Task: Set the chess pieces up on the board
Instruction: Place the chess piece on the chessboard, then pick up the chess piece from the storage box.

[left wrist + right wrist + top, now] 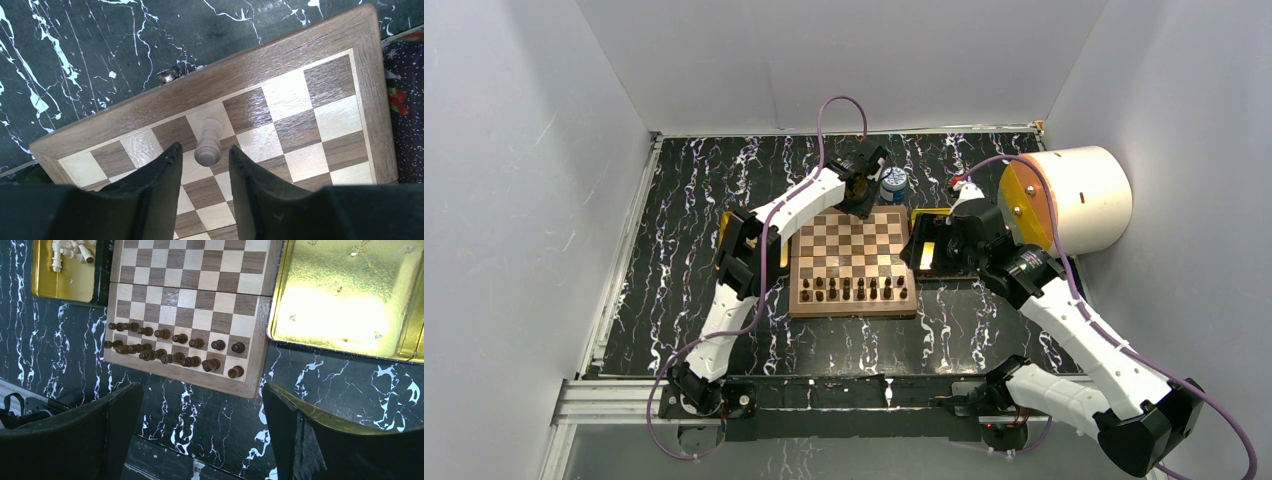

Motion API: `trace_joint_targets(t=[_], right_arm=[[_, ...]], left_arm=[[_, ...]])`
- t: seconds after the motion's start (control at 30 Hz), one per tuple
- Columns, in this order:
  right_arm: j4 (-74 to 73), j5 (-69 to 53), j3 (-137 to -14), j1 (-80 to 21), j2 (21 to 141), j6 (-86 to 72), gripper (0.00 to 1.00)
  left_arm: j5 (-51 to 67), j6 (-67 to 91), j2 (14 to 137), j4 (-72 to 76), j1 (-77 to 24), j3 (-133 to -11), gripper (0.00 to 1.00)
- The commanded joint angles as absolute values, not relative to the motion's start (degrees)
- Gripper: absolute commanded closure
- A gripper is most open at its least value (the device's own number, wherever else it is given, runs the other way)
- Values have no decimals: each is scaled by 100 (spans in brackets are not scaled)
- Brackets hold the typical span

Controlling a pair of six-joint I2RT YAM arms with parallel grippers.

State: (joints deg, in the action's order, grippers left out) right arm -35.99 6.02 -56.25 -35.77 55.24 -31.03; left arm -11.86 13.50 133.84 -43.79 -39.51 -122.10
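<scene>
- Left wrist view: left claw [205, 150] is released, fingers either side of a cream chess piece [208, 145], not touching it.
- It stands upright on a light edge-row square of the board [300, 55].
- Right claw [201, 392] gapes wide, empty, over the surface [200, 440].

The square wooden chessboard [854, 240], checked in light tan and dark brown with a reddish border, lies flat. One pale cream turned chess piece [207, 145] stands upright on a light square in its edge row. The other cream pieces [70, 251] lie heaped in a gold tray [60, 285] beside the board.
</scene>
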Motion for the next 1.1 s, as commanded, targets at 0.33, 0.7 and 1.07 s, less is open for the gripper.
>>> trace_joint_targets(t=[0.33, 0.7, 1.07], right_arm=[[-3358, 643, -5693, -3612, 5516, -2997, 1], [-3287, 503, -5611, -3611, 5464, -3041, 1], [-3276, 439, -5514, -3604, 5435, -3059, 1]], left_arm=[[-1479, 1496, 12456, -4535, -3970, -12413, 47], [-2538, 1722, 10672, -4390, -3734, -10404, 67], [-2056, 2183, 8959, -3418, -1995, -7697, 68]])
